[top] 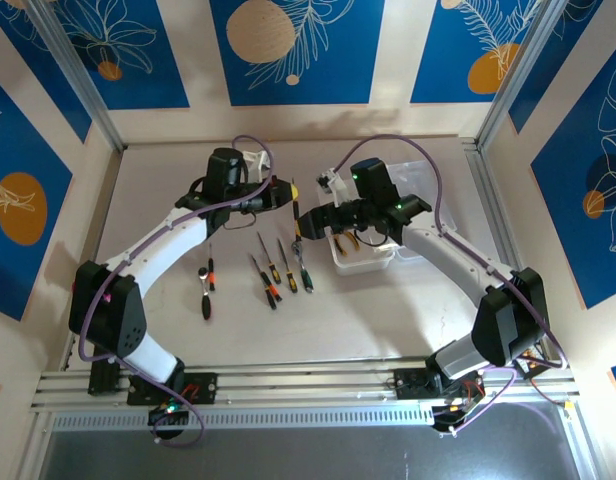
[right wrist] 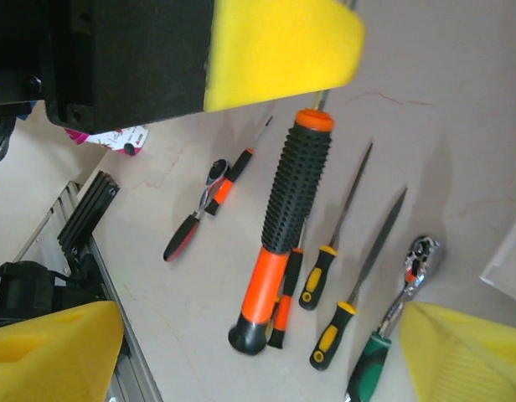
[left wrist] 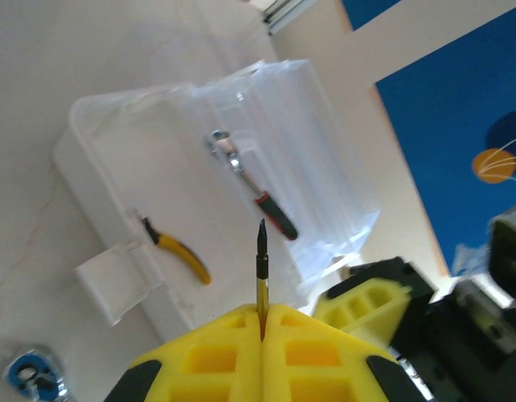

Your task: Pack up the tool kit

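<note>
The tool kit [top: 363, 264] looks part packed. Its clear box [left wrist: 116, 159] sits right of centre in the overhead view. From the left wrist you can see it open at the upper left of the frame, with yellow-handled pliers [left wrist: 179, 253] and a red-handled tool [left wrist: 260, 194] lying inside. A row of slim tools [top: 278, 268] and a ratchet [top: 205, 290] lie on the counter [top: 388, 320], lower left of the box.

The step in hand reads as a handover of the orange-and-black screwdriver [right wrist: 296, 209]. Your left jaws are pressed together on its thin shaft [left wrist: 261, 255], the tip poking out left of the box. Your right jaws are spread, with one yellow finger [right wrist: 65, 352] at each lower corner of the right wrist view. The handle hangs between them, roughly centred and touching neither.

To do this well, aim the close at the ribbed black part of the handle rather than the smooth orange end, since the ribs should hold better. You cannot tell from these views which part the fingers are level with, so check that first. Don't loosen the left jaws until the right ones have a firm pinch. A heavy handle on so thin a shaft may swing. Then draw the left away along the shaft's own line, so it doesn't drag the tool askew.
</note>
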Motion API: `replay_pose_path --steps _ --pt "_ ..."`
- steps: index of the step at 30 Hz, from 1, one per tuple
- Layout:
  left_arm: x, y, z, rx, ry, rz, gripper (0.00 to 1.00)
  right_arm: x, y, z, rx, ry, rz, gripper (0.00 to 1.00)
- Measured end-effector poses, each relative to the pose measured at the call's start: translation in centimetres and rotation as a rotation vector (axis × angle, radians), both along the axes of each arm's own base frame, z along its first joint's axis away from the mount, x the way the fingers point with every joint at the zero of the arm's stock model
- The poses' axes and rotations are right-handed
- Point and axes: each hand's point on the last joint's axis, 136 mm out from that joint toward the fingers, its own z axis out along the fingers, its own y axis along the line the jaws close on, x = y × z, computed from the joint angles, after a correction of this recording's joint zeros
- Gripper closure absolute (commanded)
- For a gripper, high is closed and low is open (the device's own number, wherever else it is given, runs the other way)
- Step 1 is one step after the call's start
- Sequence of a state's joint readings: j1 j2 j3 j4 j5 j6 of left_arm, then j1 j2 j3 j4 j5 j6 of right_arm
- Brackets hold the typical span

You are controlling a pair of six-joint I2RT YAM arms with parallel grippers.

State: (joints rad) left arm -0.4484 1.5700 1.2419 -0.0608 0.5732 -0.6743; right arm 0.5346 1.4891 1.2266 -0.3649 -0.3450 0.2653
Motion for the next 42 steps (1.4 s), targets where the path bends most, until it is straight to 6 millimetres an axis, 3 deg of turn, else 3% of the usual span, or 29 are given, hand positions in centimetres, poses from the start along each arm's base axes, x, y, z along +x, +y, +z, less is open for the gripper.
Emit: replay_pose_path --steps 7,9,14,17,18,23,26,30,34,38,42 --pt "-0.1 -0.6 1.0 -0.069 -0.007 -0.022 1.0 1.4 1.2 -1.2 0.004 0.029 -0.016 0.45" --pt "-0.3 -0.7 1.0 -0.078 -0.005 -0.029 1.0 1.9 1.6 -1.2 0.007 0.027 -0.022 0.56" --pt "-0.4 -0.9 0.9 -0.093 -0.005 -0.037 1.0 2.3 2.3 -0.5 0.013 0.017 -0.032 0.97" --pt "-0.3 -0.9 1.2 -0.102 -0.019 -0.041 1.0 2.5 2.2 -0.5 0.007 0.021 -0.047 1.0" --pt "-0.4 -0.9 1.1 -0.101 -0.018 -0.041 0.91 2.5 2.2 -0.6 0.007 0.022 -0.046 1.0" --pt "-0.7 -0.5 0.0 -0.046 -0.015 -0.057 0.22 2.4 2.0 -0.4 -0.01 0.015 -0.038 1.0" --pt "-0.5 1.1 -1.5 0.063 -0.003 -0.028 0.0 2.5 1.1 -0.3 -0.044 0.002 -0.041 1.0" --pt "0.6 5.3 -2.0 0.237 -0.034 0.065 0.0 3.8 -2.8 -0.5 -0.139 0.002 -0.12 1.0" --pt "1.4 9.9 -2.6 0.414 -0.043 0.17 0.0 6.8 -9.7 -0.5 -0.282 0.007 -0.311 1.0" --pt "0.9 13.3 -5.5 0.585 0.021 0.233 0.0 8.5 -17.6 -1.5 -0.473 0.027 -0.522 1.0" --pt "-0.3 14.9 -8.6 0.682 0.1 0.244 0.0 8.7 -22.9 -3.2 -0.64 0.073 -0.648 1.0"
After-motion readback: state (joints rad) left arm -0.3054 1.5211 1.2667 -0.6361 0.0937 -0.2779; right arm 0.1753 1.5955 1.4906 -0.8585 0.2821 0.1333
